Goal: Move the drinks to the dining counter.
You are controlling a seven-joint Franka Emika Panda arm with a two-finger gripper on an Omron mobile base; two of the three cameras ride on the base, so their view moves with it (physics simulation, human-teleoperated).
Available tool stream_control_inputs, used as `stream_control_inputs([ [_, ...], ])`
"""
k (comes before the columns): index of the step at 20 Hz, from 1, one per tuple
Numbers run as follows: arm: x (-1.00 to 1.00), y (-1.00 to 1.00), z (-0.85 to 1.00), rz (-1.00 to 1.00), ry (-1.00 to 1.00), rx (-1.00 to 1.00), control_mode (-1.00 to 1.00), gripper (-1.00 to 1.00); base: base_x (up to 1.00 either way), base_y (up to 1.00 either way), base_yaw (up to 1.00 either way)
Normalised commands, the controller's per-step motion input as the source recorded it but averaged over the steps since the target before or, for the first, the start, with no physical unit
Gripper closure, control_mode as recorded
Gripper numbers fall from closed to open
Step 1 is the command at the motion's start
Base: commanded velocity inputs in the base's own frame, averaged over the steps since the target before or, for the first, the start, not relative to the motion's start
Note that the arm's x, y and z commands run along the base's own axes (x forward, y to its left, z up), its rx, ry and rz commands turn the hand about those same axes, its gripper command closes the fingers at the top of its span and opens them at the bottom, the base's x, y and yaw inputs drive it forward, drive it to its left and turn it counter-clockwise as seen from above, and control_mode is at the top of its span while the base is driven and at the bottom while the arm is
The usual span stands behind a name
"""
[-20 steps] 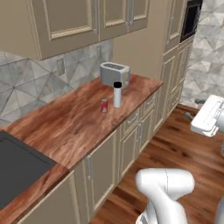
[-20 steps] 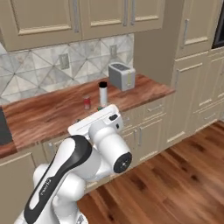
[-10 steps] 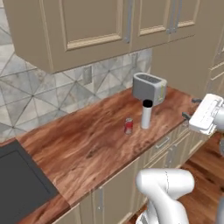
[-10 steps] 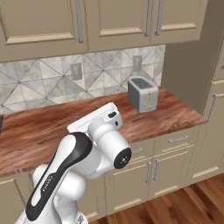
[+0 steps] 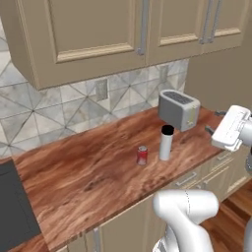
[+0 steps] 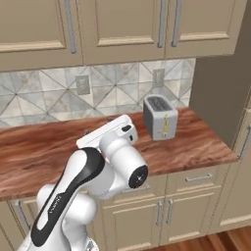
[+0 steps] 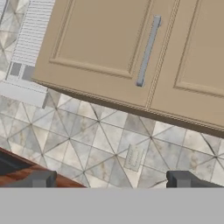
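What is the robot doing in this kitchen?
The white robot arm is not holding anything right now. Its tool is open and points at the tiled wall under the cupboards. On the wooden counter stand a short red can and a tall pale-grey cylinder with a black cap, next to a silver toaster. Nothing touches either drink, and neither has been picked up yet.

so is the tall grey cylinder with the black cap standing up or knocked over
Upright. The tall grey cylinder stands on its base on the wooden counter, black cap on top, beside the short red can, in front of the toaster.
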Motion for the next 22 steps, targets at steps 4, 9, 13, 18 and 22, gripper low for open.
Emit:
stream_control_inputs([
  [4, 0.0, 0.0, 0.0, 0.0, 0.0, 0.0, 1.0, -1.0, 0.05, 0.04, 0.14],
  [9, 0.0, 0.0, 0.0, 0.0, 0.0, 0.0, 1.0, -1.0, 0.07, 0.05, 0.15],
  [13, 0.0, 0.0, 0.0, 0.0, 0.0, 0.0, 1.0, -1.0, 0.23, -0.12, 0.33],
  [18, 0.0, 0.0, 0.0, 0.0, 0.0, 0.0, 1.0, -1.0, 0.25, -0.33, 0.37],
  [22, 0.0, 0.0, 0.0, 0.0, 0.0, 0.0, 1.0, -1.0, 0.18, -0.46, 0.36],
])
